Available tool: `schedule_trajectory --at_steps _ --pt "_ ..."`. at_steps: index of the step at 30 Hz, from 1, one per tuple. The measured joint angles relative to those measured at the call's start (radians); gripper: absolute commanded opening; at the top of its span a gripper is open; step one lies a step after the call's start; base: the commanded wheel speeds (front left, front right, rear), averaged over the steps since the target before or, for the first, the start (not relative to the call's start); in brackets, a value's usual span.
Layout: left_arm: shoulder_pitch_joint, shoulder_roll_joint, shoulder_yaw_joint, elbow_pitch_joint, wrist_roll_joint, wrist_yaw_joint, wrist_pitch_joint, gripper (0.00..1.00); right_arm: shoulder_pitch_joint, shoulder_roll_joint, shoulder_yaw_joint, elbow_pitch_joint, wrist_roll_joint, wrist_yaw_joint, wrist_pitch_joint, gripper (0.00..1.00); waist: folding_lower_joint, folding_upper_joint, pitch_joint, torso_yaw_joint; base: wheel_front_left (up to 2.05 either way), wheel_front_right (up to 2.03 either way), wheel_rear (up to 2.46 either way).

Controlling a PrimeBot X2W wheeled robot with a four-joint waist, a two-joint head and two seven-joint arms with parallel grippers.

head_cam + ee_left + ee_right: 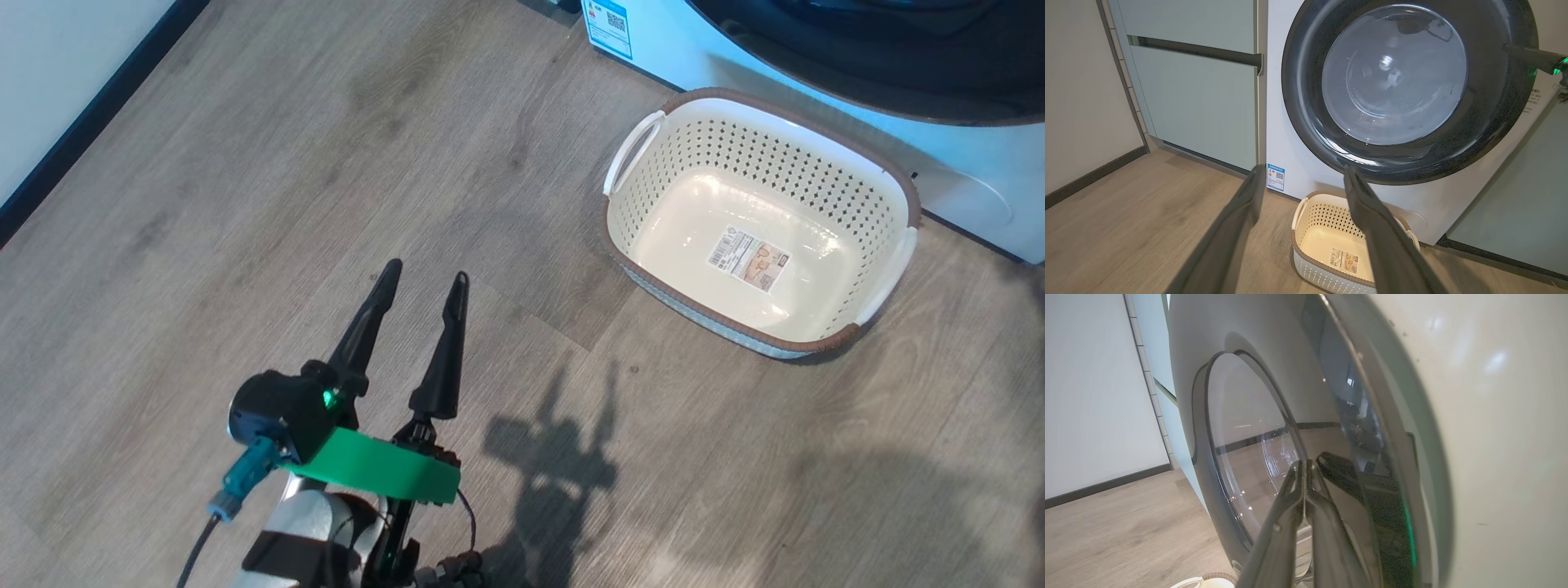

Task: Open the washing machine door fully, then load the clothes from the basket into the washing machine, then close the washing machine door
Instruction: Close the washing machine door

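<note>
The washing machine door (865, 73) is cropped above the basket (735, 155).

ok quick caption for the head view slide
Left gripper open above the wood floor, empty basket standing before the washing machine

No wording can be read. A blue sticker (609, 24) with a QR code stands on the washing machine (669, 49) front, well ahead and right of the left end effector (429, 272); its print is too small. A barcoded label (749, 260) on the basket (767, 114) floor, right of that end effector, is equally illegible.
</note>
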Motion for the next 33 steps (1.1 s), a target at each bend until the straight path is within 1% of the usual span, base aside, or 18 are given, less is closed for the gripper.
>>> schedule_trajectory --at_steps 9,14,17,19,21,25,33 --pt "0.001 0.000 -0.002 -0.003 -0.020 0.016 0.000 1.00 -0.046 0.001 0.004 0.076 0.010 0.005 -0.007 0.00 0.0000 0.0000 0.004 0.000 0.00 0.00 0.00" --pt "0.001 0.000 -0.003 -0.002 -0.021 0.016 0.000 1.00 -0.046 0.001 0.016 0.089 0.019 0.005 -0.015 0.00 0.0001 0.0000 -0.004 -0.002 0.00 0.00 0.00" --pt "0.002 0.000 -0.001 0.000 -0.021 0.016 0.000 1.00 -0.045 0.001 0.037 0.075 0.032 0.004 -0.016 0.00 -0.0001 0.0000 -0.015 -0.007 0.00 0.00 0.00" --pt "0.002 0.000 -0.001 0.003 -0.015 0.016 0.000 1.00 -0.038 0.002 0.050 0.051 0.045 0.004 -0.017 0.00 0.0000 0.0000 -0.023 -0.015 0.00 0.00 0.00" --pt "0.002 0.000 0.002 0.005 -0.004 0.011 0.000 1.00 0.007 0.008 0.074 0.001 0.058 0.003 -0.021 0.00 -0.0001 0.0000 -0.036 -0.033 0.00 0.00 0.00" --pt "0.002 0.000 0.007 0.008 0.002 0.006 0.000 1.00 0.115 0.021 0.070 -0.106 0.071 0.003 -0.021 0.00 -0.0001 0.0000 -0.053 -0.068 0.00 0.00 0.00" --pt "0.003 0.000 0.032 0.035 0.041 -0.025 0.000 1.00 0.384 0.029 -0.039 -0.355 0.035 0.003 -0.021 0.00 -0.0001 0.0000 -0.094 -0.164 0.00 0.00 0.00"
